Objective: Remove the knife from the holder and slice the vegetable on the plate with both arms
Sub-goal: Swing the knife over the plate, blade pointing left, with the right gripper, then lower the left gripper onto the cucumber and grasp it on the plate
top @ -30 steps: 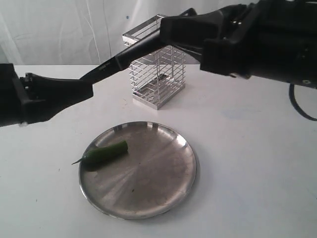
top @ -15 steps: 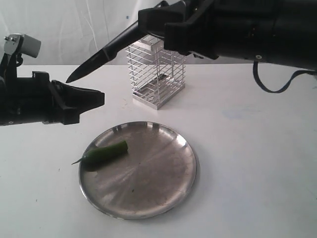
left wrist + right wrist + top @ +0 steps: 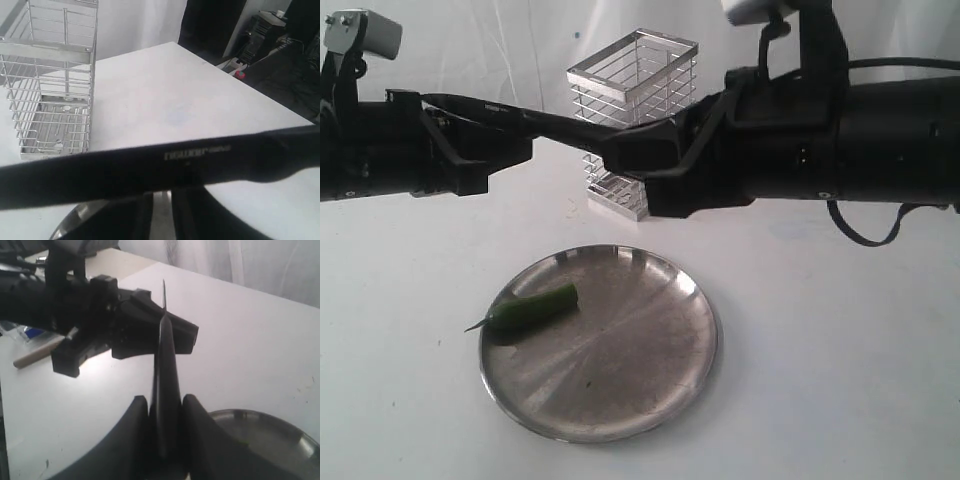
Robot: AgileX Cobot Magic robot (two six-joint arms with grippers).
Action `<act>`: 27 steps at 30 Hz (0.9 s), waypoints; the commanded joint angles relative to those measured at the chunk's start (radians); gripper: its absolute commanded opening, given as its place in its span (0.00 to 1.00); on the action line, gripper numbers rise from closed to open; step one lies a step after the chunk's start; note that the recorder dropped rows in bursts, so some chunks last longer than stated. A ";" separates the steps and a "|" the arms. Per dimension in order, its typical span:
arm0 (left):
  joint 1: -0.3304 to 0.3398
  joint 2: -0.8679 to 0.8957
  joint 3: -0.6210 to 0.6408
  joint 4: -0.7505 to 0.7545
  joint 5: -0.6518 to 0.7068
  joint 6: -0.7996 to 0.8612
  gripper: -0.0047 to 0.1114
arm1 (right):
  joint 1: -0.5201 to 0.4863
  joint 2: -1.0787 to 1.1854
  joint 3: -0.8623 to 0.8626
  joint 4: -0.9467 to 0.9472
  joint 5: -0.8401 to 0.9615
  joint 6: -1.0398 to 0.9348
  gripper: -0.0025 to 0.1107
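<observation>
Nearest the exterior camera, the large round shallow stainless-steel plate is set on the white tabletop, with the small elongated dark green vegetable lying uncut at the plate's left edge, stem tip out over the rim. Above and behind the plate, the slim all-black knife is held level in the air, its handle clamped between the closed fingers of the right pincer, as confirmed in the right wrist view. The blade tip is seen reaching to, or just above, the left pincer; the left pincer is partly open, and contact with the blade is not resolved. Furthest back, the tall rectangular chrome wire holder stands empty. Risks are judged as follows: a collision of blade and left pincer, caused by their closeness; a twist of the thin handle in the grip once downward cutting force is applied; a roll of the vegetable off the rim if it is not steadied first. Compared with half a second earlier, the knife has been lowered from a steep raised diagonal to near horizontal, the right arm has dropped and moved leftward, and plate, vegetable and holder are unmoved.
</observation>
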 commanded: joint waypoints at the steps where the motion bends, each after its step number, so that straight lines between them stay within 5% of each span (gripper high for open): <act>1: -0.006 -0.002 -0.008 -0.023 0.035 0.007 0.21 | 0.008 0.000 0.005 -0.093 0.049 0.048 0.02; 8: -0.006 -0.002 -0.008 -0.023 0.138 -0.028 0.21 | 0.009 0.008 0.005 -0.143 0.057 0.071 0.02; 27: -0.006 -0.002 -0.008 0.343 0.145 -0.209 0.21 | 0.009 -0.016 0.045 -0.292 -0.095 0.418 0.02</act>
